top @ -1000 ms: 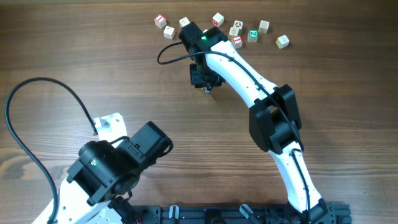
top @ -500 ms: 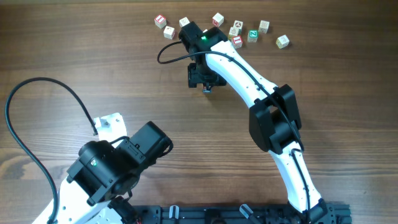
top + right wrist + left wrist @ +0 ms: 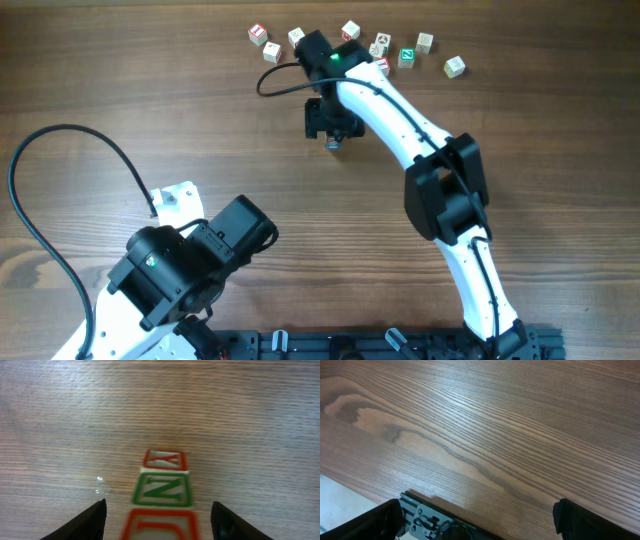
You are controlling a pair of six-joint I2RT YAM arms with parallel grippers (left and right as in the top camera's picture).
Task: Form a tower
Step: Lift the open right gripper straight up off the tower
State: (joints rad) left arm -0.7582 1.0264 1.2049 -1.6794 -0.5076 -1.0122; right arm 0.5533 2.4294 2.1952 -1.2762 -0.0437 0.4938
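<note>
The tower (image 3: 162,491) is a stack of three small whitish letter cubes, showing a red print, then a green "N", then a red "Y" in the right wrist view. It stands between the spread fingers of my right gripper (image 3: 159,506), which is open and touches no cube. From overhead the tower (image 3: 333,142) is mostly hidden beneath that right gripper (image 3: 330,122). My left gripper (image 3: 480,524) is wide open over bare wood and holds nothing.
Several loose letter cubes lie in a row at the table's far edge, such as a red-printed one (image 3: 258,33), a green one (image 3: 407,57) and a pale one (image 3: 455,66). The left arm (image 3: 190,265) and its cable sit at the near left.
My right gripper's jaws have spread apart, letting go of the top cube. The wrist has shifted slightly toward the far edge. The left arm has not moved.
</note>
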